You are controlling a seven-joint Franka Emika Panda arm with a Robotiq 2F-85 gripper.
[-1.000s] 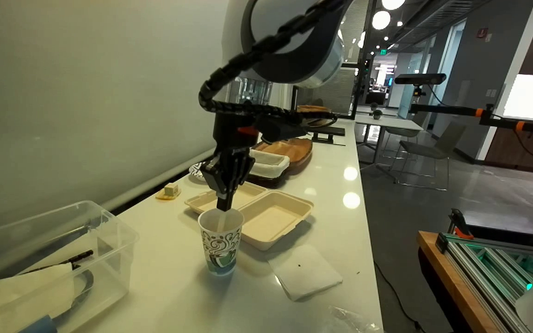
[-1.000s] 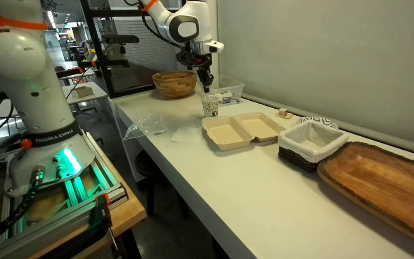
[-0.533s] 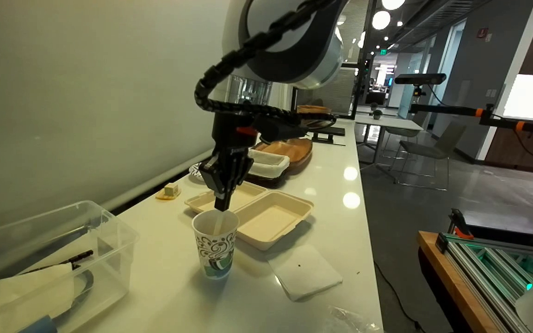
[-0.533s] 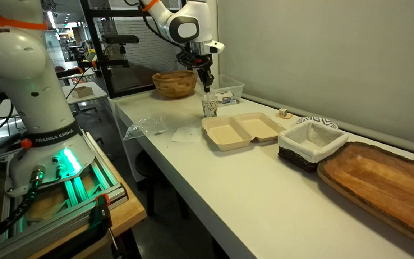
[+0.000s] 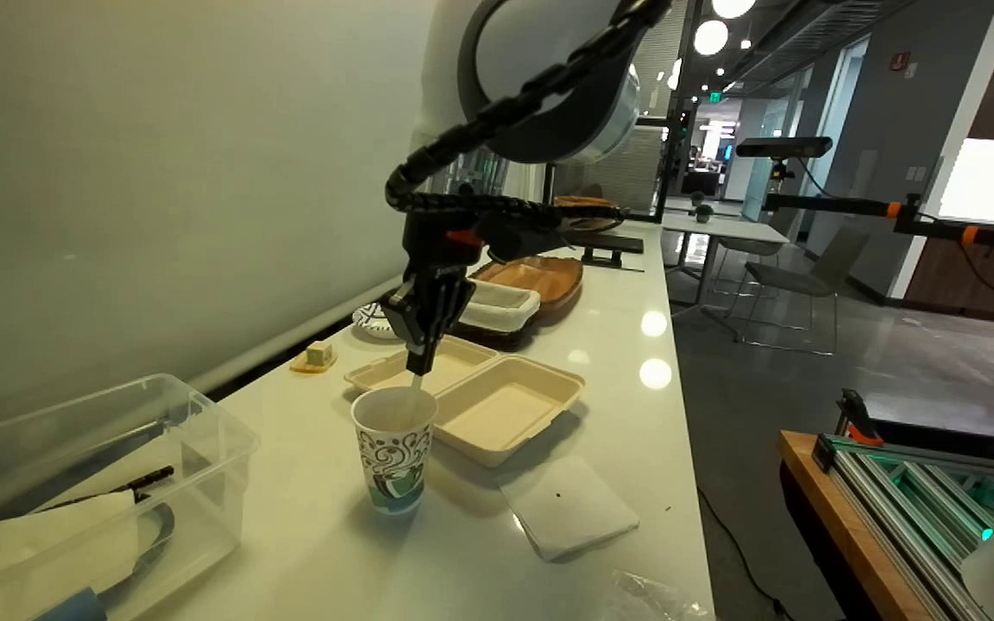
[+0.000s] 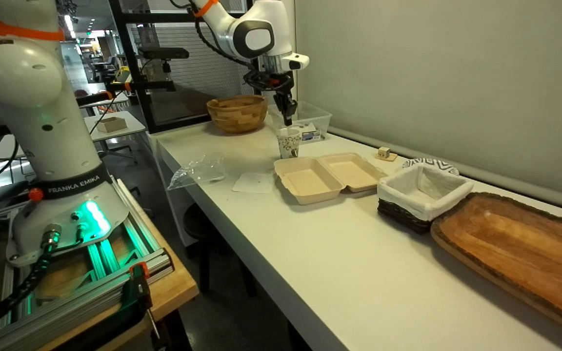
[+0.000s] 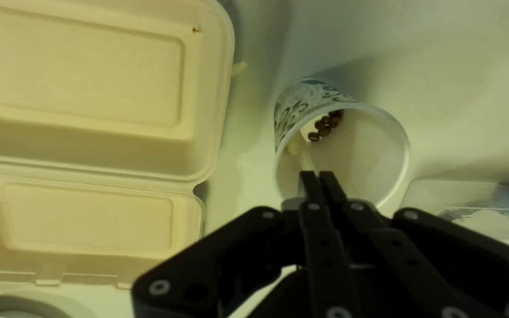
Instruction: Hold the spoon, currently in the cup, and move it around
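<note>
the gripper (image 7: 319,175) has its two fingers pressed near together, pinching the handle of a pale spoon (image 7: 306,160); in both exterior views the fingertips sit just above the rim of the cup (image 5: 394,457), not inside it. from that pinch the spoon slants down into the cup, its lower end showing near the wall on the side of the unfolded beige box (image 7: 82,84); whether it touches wall or base cannot be told. the cup stands directly below the gripper on the worktop (image 5: 307,535), seemingly upright, and a few dark beans (image 7: 325,126) lie in its bottom, close to the spoon's end. the box lies to one side of the gripper, the clear tub (image 5: 217,504) to the opposite side.

my reading: the grasp is made and the step in hand is moving the spoon about inside the cup. how much of that is done, one moment cannot say. the next move calls for short, level sweeps, with a firm pinch and a constant height, so that the spoon's end runs past the beans. a light paper cup could slide or tip if the spoon pushes hard on its wall, so each sweep should turn back before the handle leans on the rim.
</note>
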